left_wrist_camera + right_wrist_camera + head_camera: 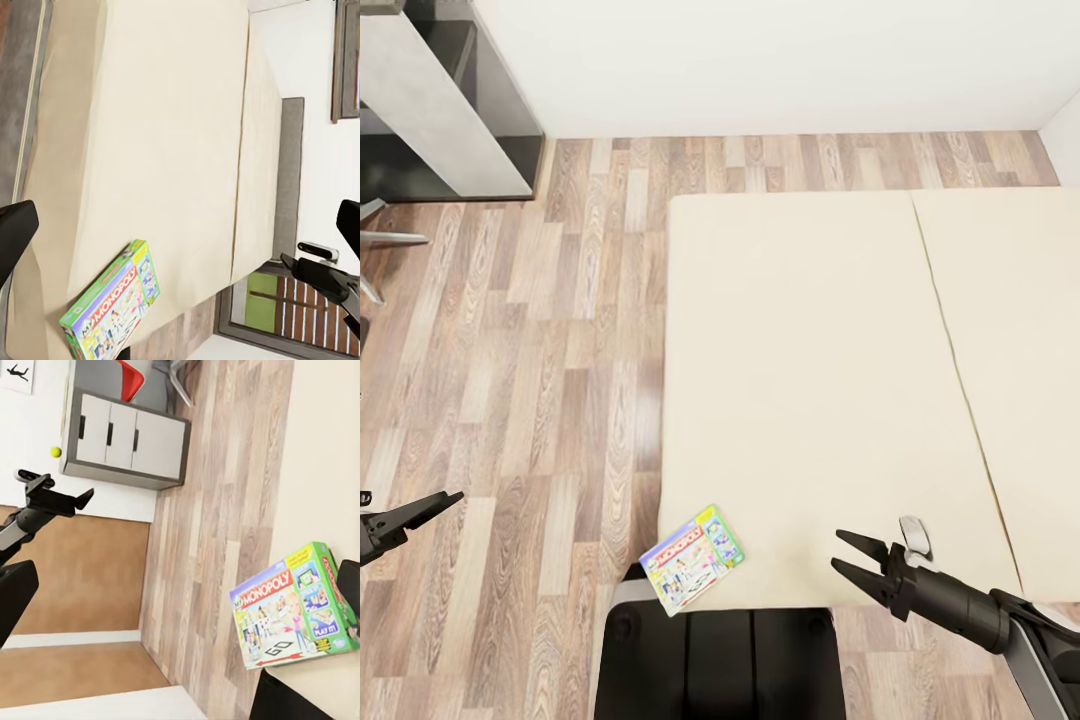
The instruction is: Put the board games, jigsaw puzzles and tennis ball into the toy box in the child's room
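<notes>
One board game (693,558), a green and blue Monopoly box, lies flat on the near left corner of the cream bed (800,350). The same box shows in the left wrist view (112,304) and in the right wrist view (296,607). My right gripper (837,550) hovers open over the bed's near edge, to the right of the box, with nothing in it. My left gripper (445,503) hangs open over the floor, well left of the bed. A small yellow-green tennis ball (55,451) rests on top of the table, far away.
Wood plank floor (540,350) lies between the bed and the grey table (430,110) at the back left. Chair legs (380,240) reach in at the left edge. My black base (720,660) stands against the bed's near edge. White wall behind.
</notes>
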Controlling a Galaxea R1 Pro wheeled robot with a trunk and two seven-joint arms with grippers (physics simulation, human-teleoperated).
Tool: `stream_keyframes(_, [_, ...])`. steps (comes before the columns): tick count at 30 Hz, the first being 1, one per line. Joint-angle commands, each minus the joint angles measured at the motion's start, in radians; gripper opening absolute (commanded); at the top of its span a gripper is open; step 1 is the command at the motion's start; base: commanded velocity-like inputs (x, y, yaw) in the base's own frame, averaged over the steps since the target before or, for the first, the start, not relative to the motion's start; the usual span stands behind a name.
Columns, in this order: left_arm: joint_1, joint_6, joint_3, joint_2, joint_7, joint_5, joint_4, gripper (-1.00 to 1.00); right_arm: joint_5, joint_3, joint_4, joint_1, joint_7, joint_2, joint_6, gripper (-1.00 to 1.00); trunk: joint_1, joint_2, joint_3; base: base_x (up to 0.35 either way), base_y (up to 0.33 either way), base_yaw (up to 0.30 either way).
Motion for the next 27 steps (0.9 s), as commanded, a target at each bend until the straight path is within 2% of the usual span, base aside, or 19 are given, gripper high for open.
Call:
stream_keyframes(1, [0.0, 0.011, 0.0, 0.0, -0.004, -0.001, 0.0, 1.0, -0.004, 0.0, 0.0, 0.0, 0.001, 0.0, 0.009, 1.0, 0.001, -0.001, 0.001, 0.0, 0.0, 0.069])
stream_keyframes(27, [0.0, 0.001, 0.0, 0.0, 0.0, -0.004, 0.002, 1.0, -0.005, -0.001, 0.015, 0.0, 0.003, -0.002, -0.032, 1.0, 0.001, -0.001, 0.043, 0.0, 0.0, 0.072])
